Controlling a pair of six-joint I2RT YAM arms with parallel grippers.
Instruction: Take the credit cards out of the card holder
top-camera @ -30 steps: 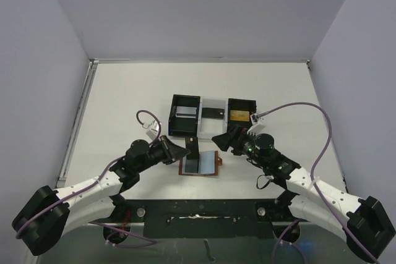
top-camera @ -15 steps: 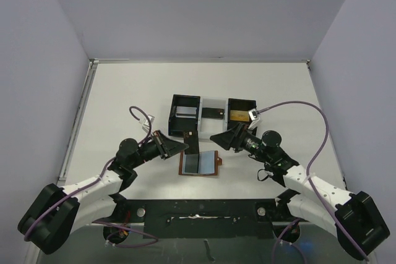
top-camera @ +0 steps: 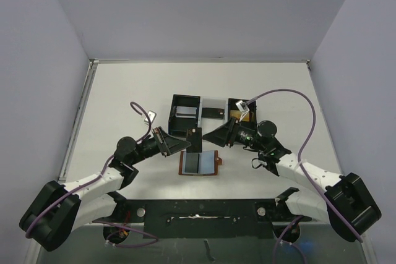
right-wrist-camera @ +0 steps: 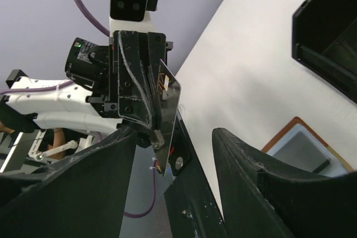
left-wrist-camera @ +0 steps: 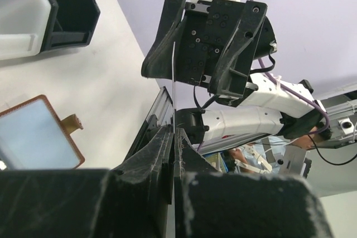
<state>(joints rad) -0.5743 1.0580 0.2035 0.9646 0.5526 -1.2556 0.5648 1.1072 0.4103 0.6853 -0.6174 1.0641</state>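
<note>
Position of the two arms over the white surface [top-camera: 124,91].

Left end effector [top-camera: 187,145]: jaws closed on one edge of a dark rectangular card [right-wrist-camera: 167,107]. The card is held roughly flat beyond the fingertips, clear of the surface.

Right end effector [top-camera: 209,136]: jaws apart, gripping nothing. It faces the left end effector tip to tip, and the card is just ahead of its open fingertips. In the left wrist view the card appears edge-on as a thin line close beside one right finger [left-wrist-camera: 163,37]. Whether it touches that finger cannot be told.

Brown leather bifold card holder [top-camera: 200,164]: lies open and flat on the surface, below the meeting fingertips and slightly nearer the arm bases. Neither end effector touches it. Its blue-grey inner pockets face up, and its snap tab points toward the right arm's side.

Black-and-white three-compartment tray [top-camera: 172,114]: rests on the surface just beyond both end effectors, on the side away from the bases. The black compartment nearest the left end effector holds a grey card [top-camera: 184,112]. The white middle compartment holds a black card [top-camera: 212,113]. The compartment nearest the right end effector is partly hidden by the right wrist.
</note>
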